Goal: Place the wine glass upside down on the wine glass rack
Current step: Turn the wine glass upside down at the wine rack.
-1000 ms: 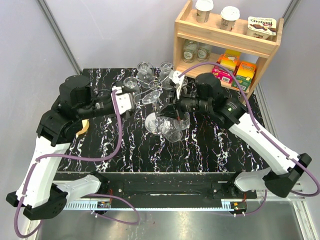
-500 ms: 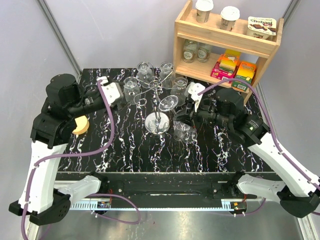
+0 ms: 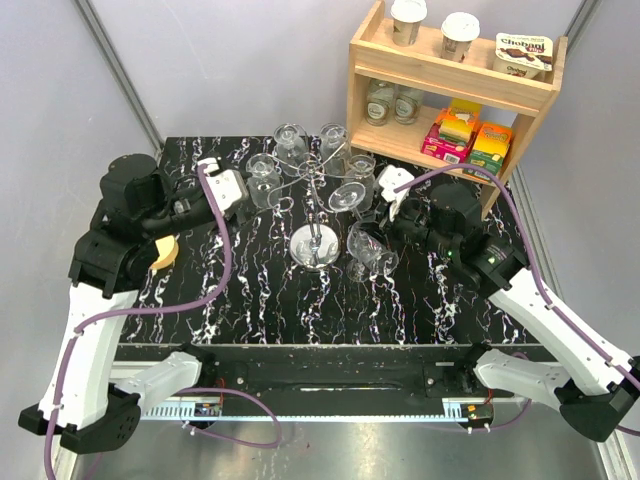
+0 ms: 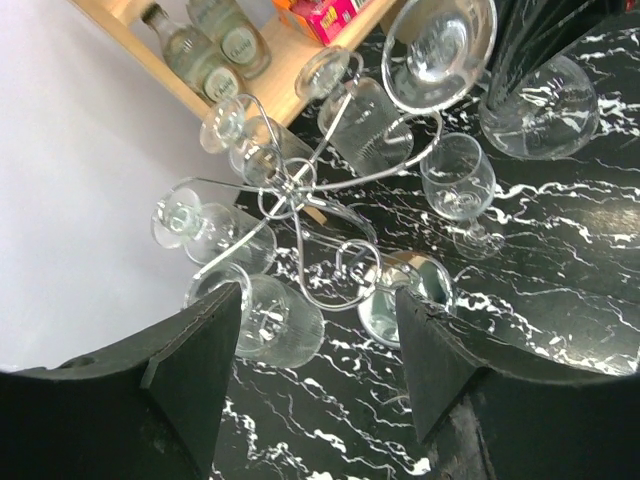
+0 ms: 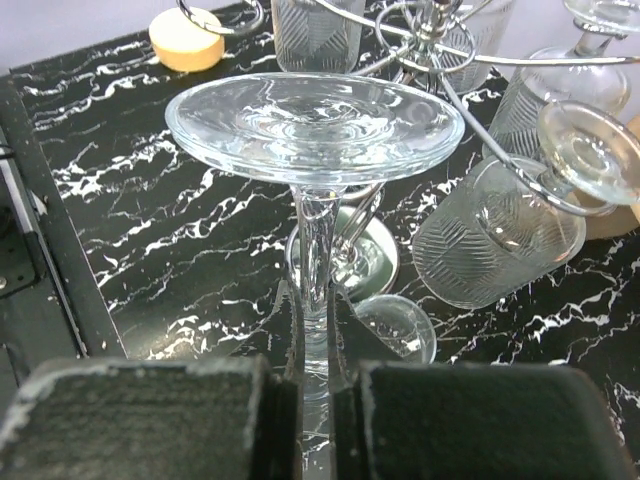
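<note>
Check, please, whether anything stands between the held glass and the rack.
Nothing visible blocks the gap from the glass in the right gripper to the rack. Hung glasses crowd its arms close beside the path.

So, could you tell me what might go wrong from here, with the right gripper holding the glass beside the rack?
1. The right gripper pinches the wine glass only by its thin stem, so it could slip or swivel.
2. Its foot is close to the wine glass rack and a hanging glass; a misjudged approach might knock them.
</note>
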